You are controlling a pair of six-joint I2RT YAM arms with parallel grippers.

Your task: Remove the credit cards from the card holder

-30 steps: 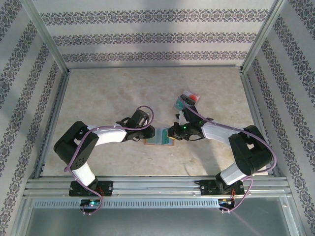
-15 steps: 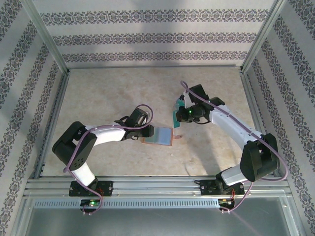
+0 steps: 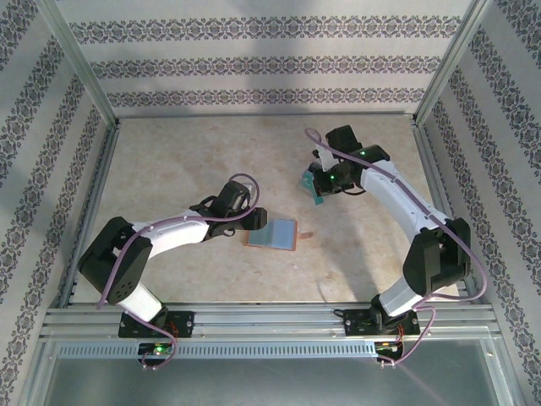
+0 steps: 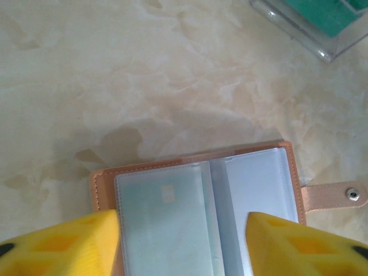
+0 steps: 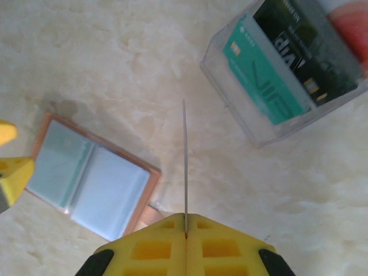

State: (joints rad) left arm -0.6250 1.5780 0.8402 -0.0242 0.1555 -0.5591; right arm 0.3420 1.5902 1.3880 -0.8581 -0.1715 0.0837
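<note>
On the beige marbled desk [image 3: 186, 161], the left claw [image 3: 251, 222] hangs released just left of the salmon-pink leather-like bifold card holder [image 3: 275, 234]. In the left wrist view its two yellow fingertips [image 4: 63, 241] stand wide apart at the bottom corners, with the holder lying between and beyond them; they grip nothing.

The holder is near the middle of the desk, a little toward the near edge, spread open and flat with its clear inner sleeves facing up. In the left wrist view, the left-hand sleeve [image 4: 161, 218] has a greenish tint and a small pale square behind the plastic, and the right-hand sleeve [image 4: 259, 195] looks paler and bluish. A pink strap [image 4: 336, 194] with a metal snap sticks out from the holder's right edge and lies flat on the desk.

Further right and further back, apart from the holder, the right claw [image 5: 185, 221] is clenched on a thin teal plastic credit card [image 3: 310, 184]. From the right wrist the card stands edge-on, a fine line rising from between the shut yellow fingers [image 5: 144, 247]. Its far edge hangs clear of the desk.

Near it, a clear plastic box [image 5: 253, 129] sits on the desk. It holds a teal card [image 5: 259, 77], a dark grey card [image 5: 302, 49] and an orange-red card [image 5: 352, 29], overlapping one another.
</note>
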